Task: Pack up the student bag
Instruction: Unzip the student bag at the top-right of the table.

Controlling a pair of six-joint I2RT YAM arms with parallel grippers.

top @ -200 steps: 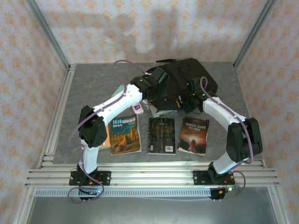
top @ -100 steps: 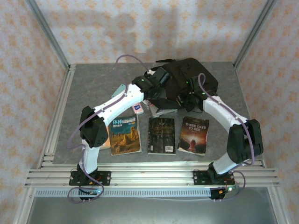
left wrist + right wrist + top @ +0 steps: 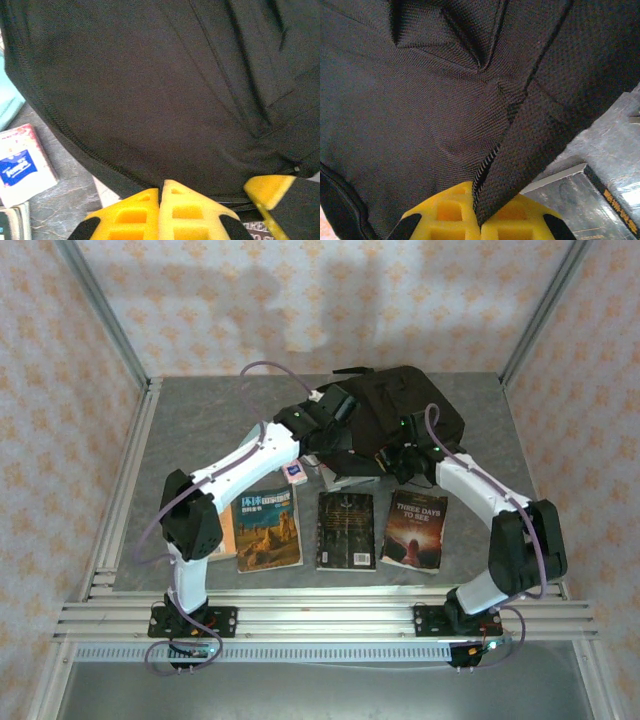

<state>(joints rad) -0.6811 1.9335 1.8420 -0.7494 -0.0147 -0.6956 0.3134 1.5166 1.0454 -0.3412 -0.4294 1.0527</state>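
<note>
Right fingers [image 3: 445, 214] pinch the student bag [image 3: 420, 100]; left fingers [image 3: 134, 220] perhaps touch it

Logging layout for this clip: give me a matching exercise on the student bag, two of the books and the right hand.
1 student bag
2 Three Days to See book
3 desert-cover book
4 right hand

A left of the black book
B shut on a fold of bag fabric
C far part of the table
D right of the black book

Pairs: 1-C, 2-D, 3-A, 4-B
</note>
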